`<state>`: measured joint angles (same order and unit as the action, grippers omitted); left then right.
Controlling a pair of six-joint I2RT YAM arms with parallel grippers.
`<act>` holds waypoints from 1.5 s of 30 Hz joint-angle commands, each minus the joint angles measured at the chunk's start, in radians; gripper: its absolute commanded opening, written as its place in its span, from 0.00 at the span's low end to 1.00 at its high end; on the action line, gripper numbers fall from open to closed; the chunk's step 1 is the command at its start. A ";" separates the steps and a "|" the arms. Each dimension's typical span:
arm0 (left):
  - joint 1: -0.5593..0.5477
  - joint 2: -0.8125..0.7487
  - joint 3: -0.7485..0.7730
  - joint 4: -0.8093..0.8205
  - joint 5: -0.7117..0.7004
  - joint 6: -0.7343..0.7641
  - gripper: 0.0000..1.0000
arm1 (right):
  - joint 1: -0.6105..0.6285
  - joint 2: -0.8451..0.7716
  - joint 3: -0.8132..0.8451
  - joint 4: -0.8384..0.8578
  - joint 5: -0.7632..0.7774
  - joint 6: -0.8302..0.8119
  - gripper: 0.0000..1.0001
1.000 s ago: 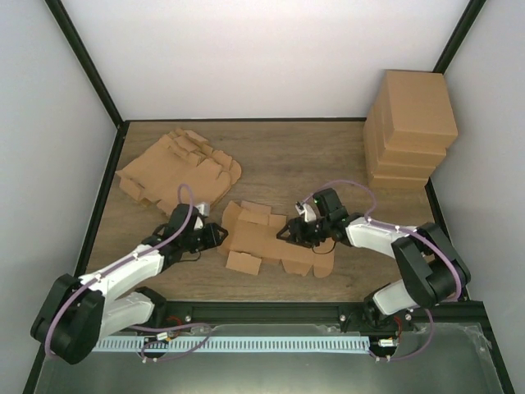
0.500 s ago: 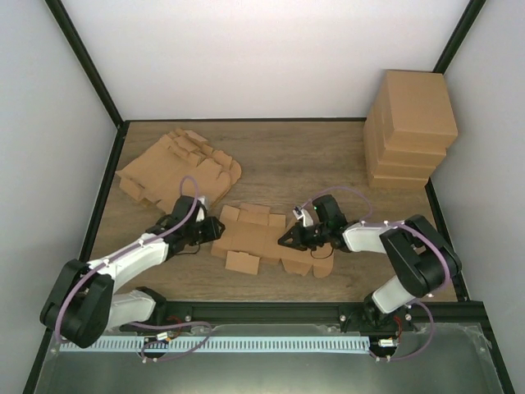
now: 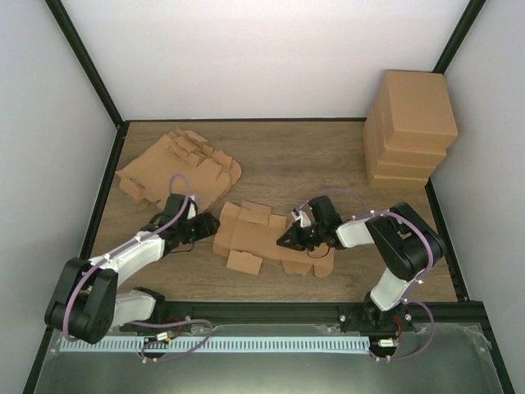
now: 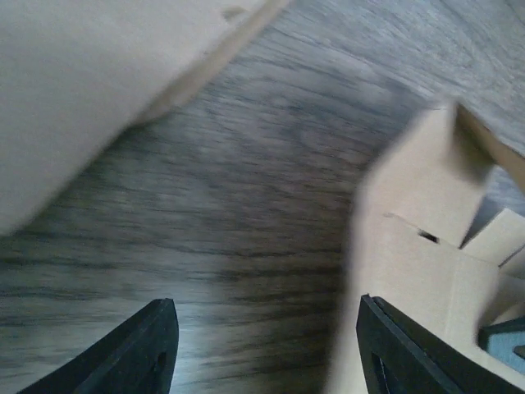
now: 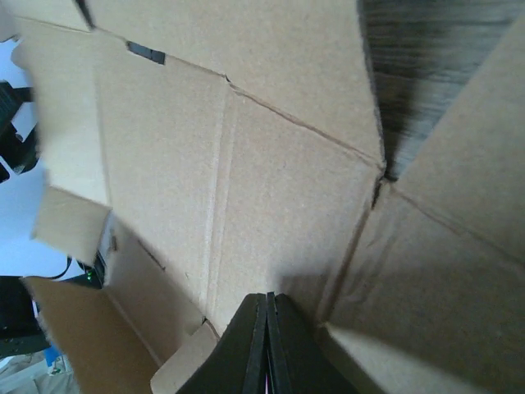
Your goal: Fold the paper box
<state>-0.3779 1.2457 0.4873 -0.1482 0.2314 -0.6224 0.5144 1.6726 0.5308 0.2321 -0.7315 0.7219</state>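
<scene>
Paper box [image 3: 261, 240], flat creased cardboard, lies under the closed right pincer [image 5: 268, 310]; left pincer [image 4: 264, 322] gapes empty.

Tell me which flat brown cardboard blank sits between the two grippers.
The single brown cardboard blank mid-table, flaps spread; the other blanks are heaped together at the back left.

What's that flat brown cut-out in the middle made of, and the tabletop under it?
The flat cut-out looks like thin matte brown cardboard: pressed fold lines and cut flaps show. The tabletop looks like wood or wood-print laminate: grain streaks show, but which is unclear.
</scene>
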 commanded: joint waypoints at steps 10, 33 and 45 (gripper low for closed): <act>0.102 0.048 -0.046 0.176 0.250 0.051 0.62 | 0.012 0.096 0.024 -0.041 0.059 -0.055 0.01; -0.027 -0.091 0.023 0.032 0.135 0.119 0.04 | 0.012 -0.196 0.064 -0.175 0.175 -0.140 0.11; -0.225 -0.279 0.092 -0.031 -0.058 0.162 0.04 | 0.013 -0.552 0.107 -0.218 0.173 -0.387 0.41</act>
<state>-0.5812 0.9794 0.5293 -0.1474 0.2237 -0.4858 0.5205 1.2510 0.6163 0.0002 -0.5522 0.4469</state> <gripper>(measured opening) 0.042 0.349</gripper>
